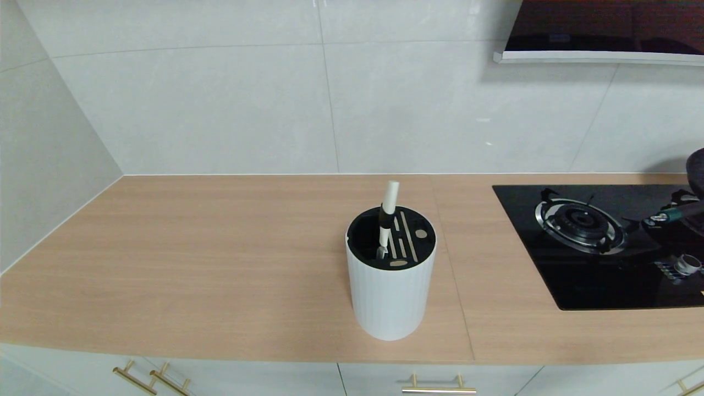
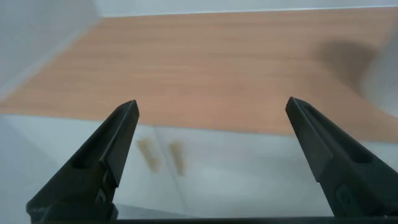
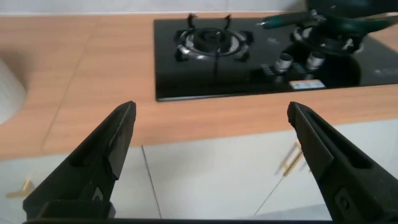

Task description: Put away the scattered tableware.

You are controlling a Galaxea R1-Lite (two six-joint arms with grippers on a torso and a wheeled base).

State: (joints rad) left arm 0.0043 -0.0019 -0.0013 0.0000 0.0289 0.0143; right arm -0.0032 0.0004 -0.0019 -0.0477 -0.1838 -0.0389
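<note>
While left pincer (image 2: 211,102) and right pincer (image 3: 211,106) gape, a ribbed white cylindrical holder (image 1: 390,297) stands.

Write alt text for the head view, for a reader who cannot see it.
A white ribbed cylindrical holder with a black slotted top stands on a light wooden countertop, one white-handled utensil standing in it. A black glass gas stove lies to its right.
</note>
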